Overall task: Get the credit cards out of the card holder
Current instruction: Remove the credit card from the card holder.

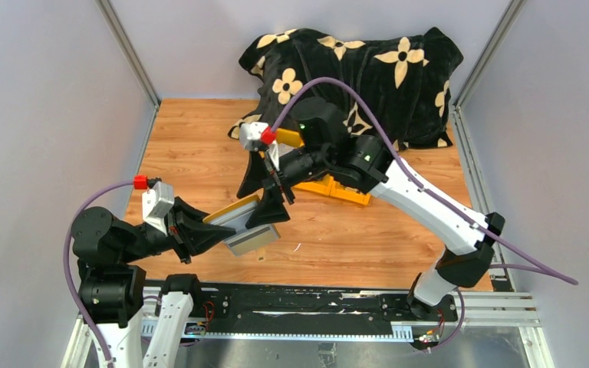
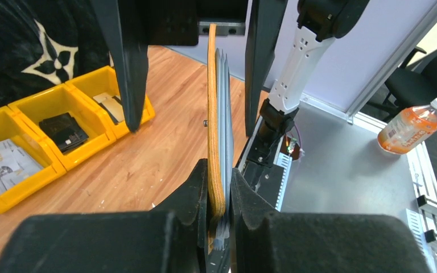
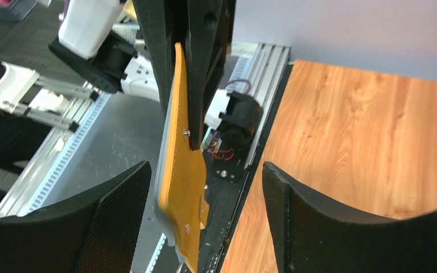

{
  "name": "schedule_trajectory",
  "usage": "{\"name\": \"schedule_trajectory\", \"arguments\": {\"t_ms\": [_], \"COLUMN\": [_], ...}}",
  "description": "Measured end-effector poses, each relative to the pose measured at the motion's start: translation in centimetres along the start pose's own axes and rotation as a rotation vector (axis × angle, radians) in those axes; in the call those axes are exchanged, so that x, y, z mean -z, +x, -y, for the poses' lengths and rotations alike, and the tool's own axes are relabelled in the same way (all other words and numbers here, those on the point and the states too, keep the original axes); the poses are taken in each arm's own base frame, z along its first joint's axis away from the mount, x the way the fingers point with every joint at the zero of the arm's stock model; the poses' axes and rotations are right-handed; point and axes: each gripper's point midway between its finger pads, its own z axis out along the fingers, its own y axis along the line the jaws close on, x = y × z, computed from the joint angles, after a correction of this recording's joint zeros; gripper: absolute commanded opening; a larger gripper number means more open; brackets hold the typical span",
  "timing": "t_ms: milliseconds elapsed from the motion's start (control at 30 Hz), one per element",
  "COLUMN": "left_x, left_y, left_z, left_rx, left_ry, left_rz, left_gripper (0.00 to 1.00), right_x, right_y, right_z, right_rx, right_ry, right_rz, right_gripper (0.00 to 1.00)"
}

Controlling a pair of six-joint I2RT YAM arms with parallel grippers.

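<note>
Above the near-left part of the table [image 1: 199, 138], the card holder [image 1: 234, 213] is held up in the air between the two arms. The left gripper [image 1: 213, 228] has its jaws pressed tight on one end of it, pinching the mustard-yellow leaf and the grey sleeves [image 2: 224, 114] stacked against it. In the left wrist view the holder shows edge-on, and its long axis runs straight out from those jaws toward the right gripper [image 1: 264, 201]. From above, that axis lies on a diagonal from lower left to upper right, with a grey panel showing just beside the yellow edge. The right gripper has its jaws spread wide, one finger on each side of the holder's free end. Both wrist views show a gap on either side, so neither finger touches it. Whether any credit cards sit in the sleeves cannot be told. Farther back on the table lies a yellow bin [image 2: 51, 170] with three compartments. Pale grey cards [image 2: 3, 162] lie in one end compartment, a black pouch [image 2: 62, 129] is in the middle one, and another pale card [image 2: 111, 105] is in the third. Behind the bin, a black flowered blanket [image 1: 353, 69] is heaped against the back wall.
</note>
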Motion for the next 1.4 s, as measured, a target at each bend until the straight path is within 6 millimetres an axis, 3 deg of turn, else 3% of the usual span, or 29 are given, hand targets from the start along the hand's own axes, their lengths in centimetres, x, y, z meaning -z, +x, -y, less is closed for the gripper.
{"name": "schedule_trajectory", "arguments": {"t_ms": [100, 167, 200, 233, 300, 367, 467, 667, 833, 1000, 1133, 1367, 1400], "left_x": [0.0, 0.0, 0.0, 0.0, 0.0, 0.0, 0.0, -0.1, -0.1, -0.1, -0.4, -0.7, -0.7], "left_y": [0.2, 0.2, 0.2, 0.2, 0.3, 0.3, 0.4, 0.7, 1.1, 0.9, -0.2, -0.9, -0.9], "left_z": [0.0, 0.0, -0.1, -0.1, -0.2, -0.4, -0.7, -0.8, -1.0, -0.9, -0.9, -1.6, -1.7], "left_rx": [-0.01, -0.018, -0.023, -0.029, -0.033, -0.045, -0.048, -0.036, -0.003, 0.04, 0.082, 0.151, 0.154], "left_ry": [0.006, 0.007, 0.006, 0.006, 0.005, -0.004, -0.012, -0.013, -0.015, -0.017, -0.015, -0.033, -0.041], "left_rz": [-0.005, -0.005, -0.006, -0.006, -0.007, -0.005, -0.006, -0.009, -0.015, -0.013, 0.02, 0.117, 0.121], "left_gripper": [0.0, 0.0, 0.02, 0.13, 0.32, 0.48, 0.54, 0.54, 0.51, 0.49, 0.4, 0.0, 0.0], "right_x": [-1.2, -1.9, -2.0, -2.3, -2.3, -2.2, -2.0, -0.1, 1.5, 1.4, 1.5, 1.7, 1.7], "right_y": [2.1, 2.7, 2.8, 2.8, 2.9, 2.9, 3.0, 2.7, 1.1, -0.8, -1.7, -2.2, -2.1], "right_z": [-0.3, -0.8, -0.9, -1.0, -1.0, -0.8, -0.1, 0.6, 0.0, 0.2, 0.8, 0.8, 0.8], "right_rx": [-0.01, 0.0, 0.005, 0.014, 0.026, 0.032, 0.038, -0.007, -0.073, -0.147, -0.197, -0.191, -0.186], "right_ry": [-0.031, -0.046, -0.047, -0.048, -0.033, -0.016, 0.033, 0.128, 0.185, 0.17, 0.17, 0.198, 0.204], "right_rz": [-0.092, -0.135, -0.151, -0.16, -0.177, -0.184, -0.183, -0.056, 0.201, 0.441, 0.568, 0.713, 0.721], "right_gripper": [0.58, 0.33, 0.25, 0.12, 0.0, 0.0, 0.0, 0.0, 0.0, 0.0, 0.0, 0.0, 0.01]}}
